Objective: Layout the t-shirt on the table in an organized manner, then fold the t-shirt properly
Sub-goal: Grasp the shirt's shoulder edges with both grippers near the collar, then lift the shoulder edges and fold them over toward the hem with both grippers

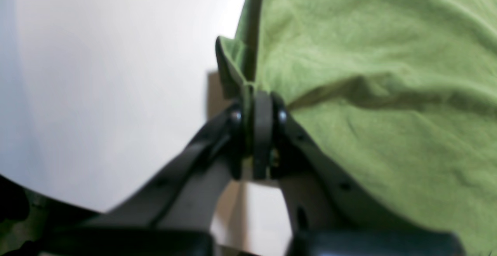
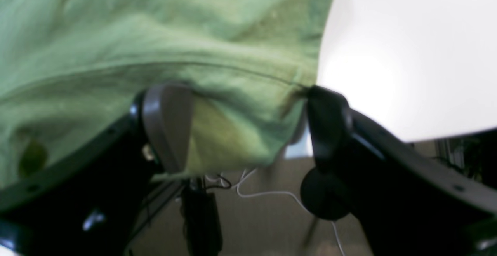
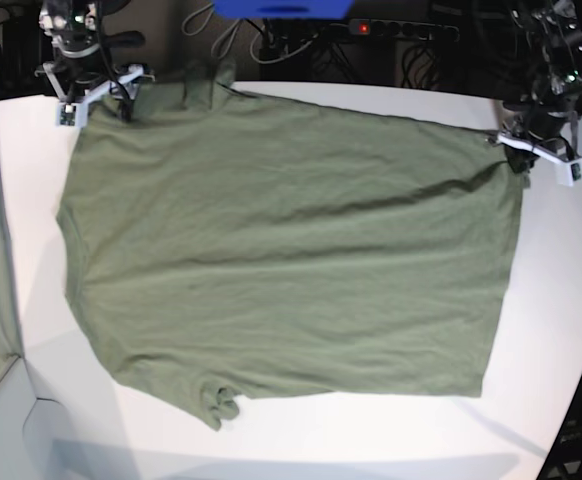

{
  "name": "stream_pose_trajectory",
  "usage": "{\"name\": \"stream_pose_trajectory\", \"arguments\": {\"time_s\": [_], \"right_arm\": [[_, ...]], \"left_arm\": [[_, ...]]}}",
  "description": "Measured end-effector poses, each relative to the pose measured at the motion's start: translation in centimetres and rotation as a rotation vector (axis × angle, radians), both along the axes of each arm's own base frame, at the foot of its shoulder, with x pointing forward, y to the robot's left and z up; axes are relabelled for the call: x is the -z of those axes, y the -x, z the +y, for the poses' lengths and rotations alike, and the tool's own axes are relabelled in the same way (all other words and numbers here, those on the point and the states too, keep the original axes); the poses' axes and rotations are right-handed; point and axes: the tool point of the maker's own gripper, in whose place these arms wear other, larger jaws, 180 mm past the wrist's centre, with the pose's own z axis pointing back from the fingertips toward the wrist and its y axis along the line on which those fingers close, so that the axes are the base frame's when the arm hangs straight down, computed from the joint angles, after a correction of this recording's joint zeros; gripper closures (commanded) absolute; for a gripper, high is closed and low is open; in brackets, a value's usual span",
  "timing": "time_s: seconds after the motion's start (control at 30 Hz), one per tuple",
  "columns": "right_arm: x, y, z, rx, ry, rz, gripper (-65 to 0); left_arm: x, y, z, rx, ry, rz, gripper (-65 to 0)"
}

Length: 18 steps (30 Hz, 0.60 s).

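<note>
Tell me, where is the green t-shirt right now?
In the base view the t-shirt lies spread across the white table, its far corners at the two grippers.

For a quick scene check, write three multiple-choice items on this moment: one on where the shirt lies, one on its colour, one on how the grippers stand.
1. Where does the t-shirt lie?
A. Spread across the table
B. Balled up at one corner
C. Hanging wholly off the edge

2. What colour is the t-shirt?
A. White
B. Olive green
C. Blue

3. How do the grippers stand?
A. Both open
B. Both shut
C. left gripper shut on cloth, right gripper open

Answers:
1 A, the base view shows it lying flat over the white top.
2 B, every view shows green cloth.
3 C, the left wrist view shows a pinched corner; the right wrist view shows jaws wide around the shirt's edge.
</note>
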Motion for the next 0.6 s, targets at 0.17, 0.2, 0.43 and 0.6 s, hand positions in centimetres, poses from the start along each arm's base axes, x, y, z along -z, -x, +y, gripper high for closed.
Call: {"name": "stream_pose_trajectory", "arguments": {"time_s": [0.17, 0.2, 0.43, 0.6], "right_arm": [[0.0, -0.1, 0.0, -0.007, 0.001, -0.002, -16.0], [-0.1, -0.1, 0.0, -0.005, 0.003, -0.003, -12.0], [-0.3, -0.9, -0.1, -0.004, 0.001, -0.008, 0.0], [-1.3, -1.1, 0.5, -0.019, -0.005, -0.001, 0.0]], "left_arm": [[0.0, 0.0, -0.2, -0.005, 0.005, -0.003, -0.2], [0.1, 0.1, -0.4, -0.012, 0.015, -0.007, -0.2], [0.6, 0.8, -1.2, -0.013, 0.035, 0.007, -0.2], [-1.9, 0.1, -1.8, 0.002, 0.015, -0.061, -0.2]]}}
